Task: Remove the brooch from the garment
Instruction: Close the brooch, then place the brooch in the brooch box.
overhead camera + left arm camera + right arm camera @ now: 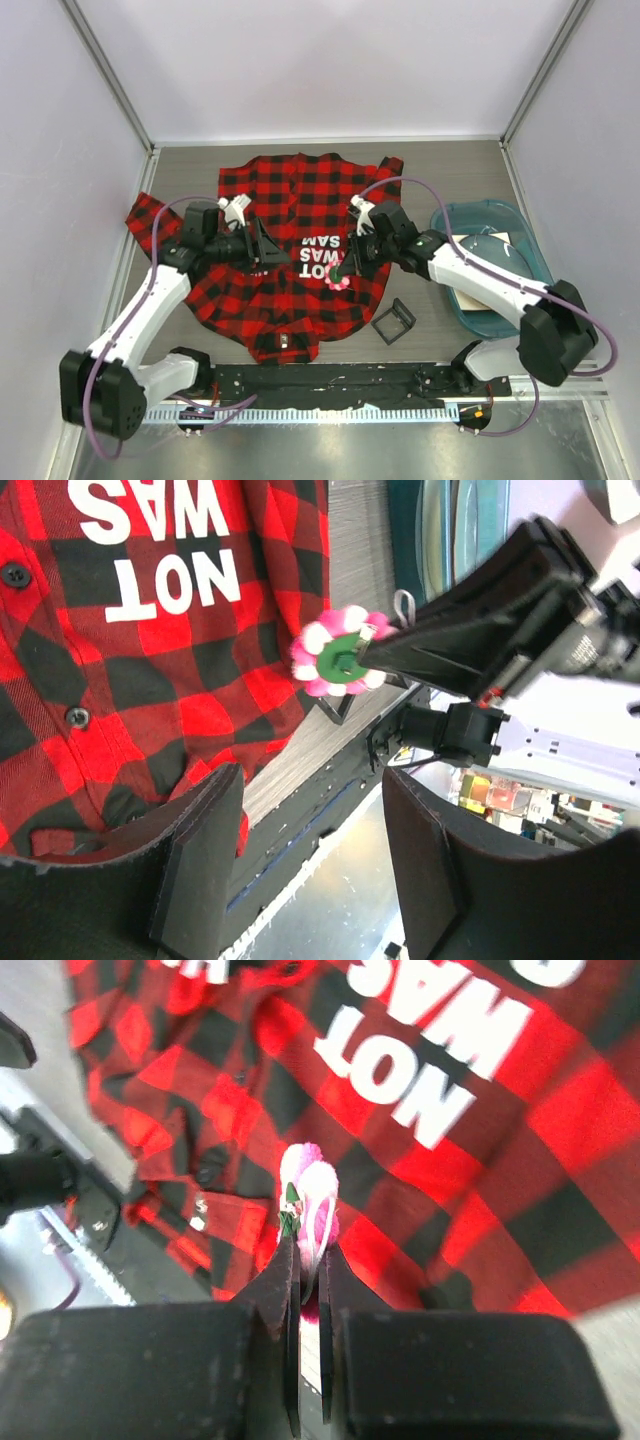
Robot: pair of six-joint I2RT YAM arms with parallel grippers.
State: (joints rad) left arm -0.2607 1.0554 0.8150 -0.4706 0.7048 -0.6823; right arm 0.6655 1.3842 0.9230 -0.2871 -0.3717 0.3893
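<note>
Pink brooch (312, 1200), pinched by right claw (305, 1260), over spread red-check garment (280, 200).

White block lettering (165, 575) on the red-and-black check flannel shirt (150, 705) reads "WAS" above "NOT" in both wrist views. In the top view it is small; "WAS" and "OT" read clearly.

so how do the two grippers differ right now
The left gripper is open and empty; the right gripper is shut on the pink flower brooch. The left gripper is over the flannel shirt's middle; the right gripper is by the lettering. Both have black fingers.
</note>
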